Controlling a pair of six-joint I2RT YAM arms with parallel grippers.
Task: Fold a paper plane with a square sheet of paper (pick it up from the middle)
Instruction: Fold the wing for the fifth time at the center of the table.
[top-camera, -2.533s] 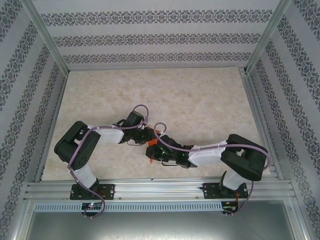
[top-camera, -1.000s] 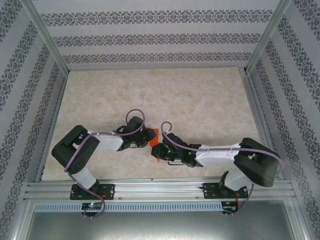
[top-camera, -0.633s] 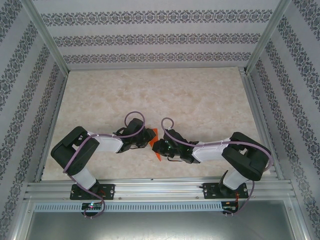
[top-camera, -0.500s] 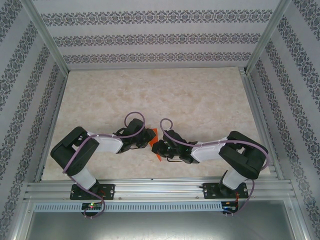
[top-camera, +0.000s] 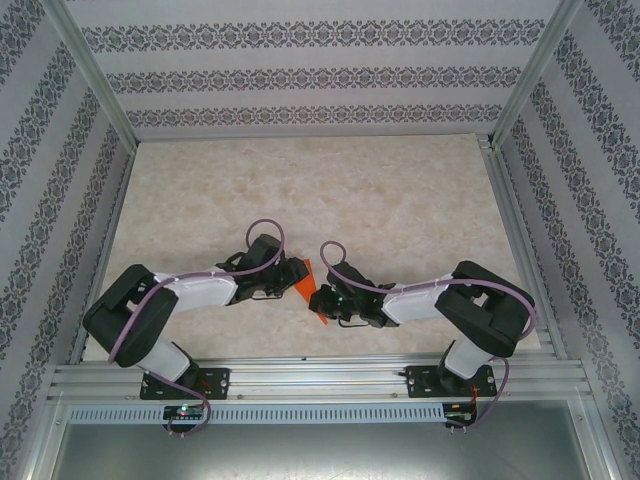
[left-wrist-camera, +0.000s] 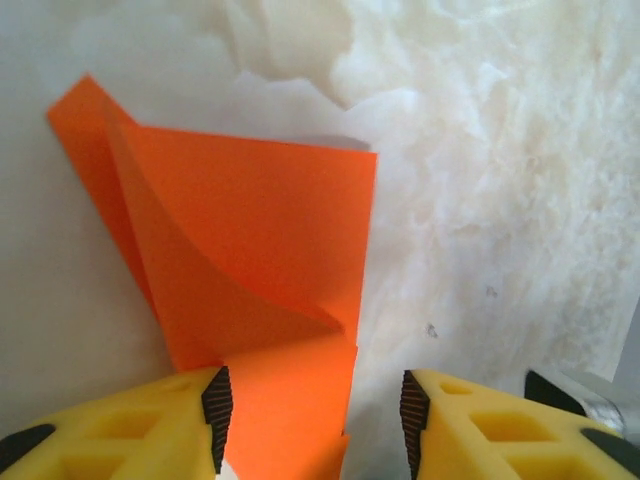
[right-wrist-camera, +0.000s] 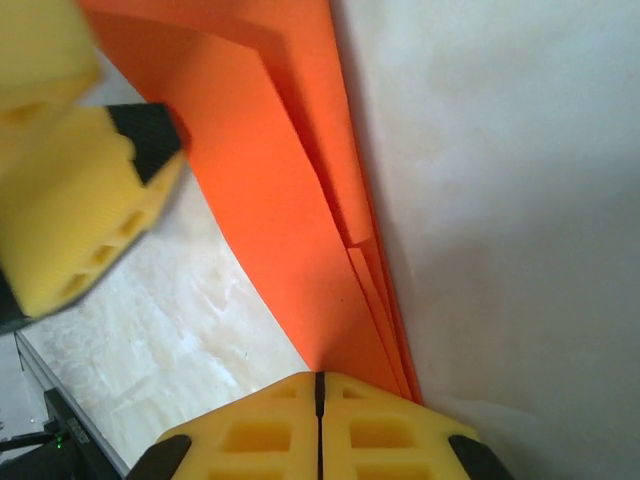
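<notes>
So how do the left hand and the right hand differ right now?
The left hand is open; the right hand is shut. The orange paper sits ungripped between the left hand's parted jaws, but the right hand presses down on its narrow end. Both have yellow fingers.

Black-and-white arms (top-camera: 200, 290), purple cables (top-camera: 265, 228), yellow jaws.
</notes>
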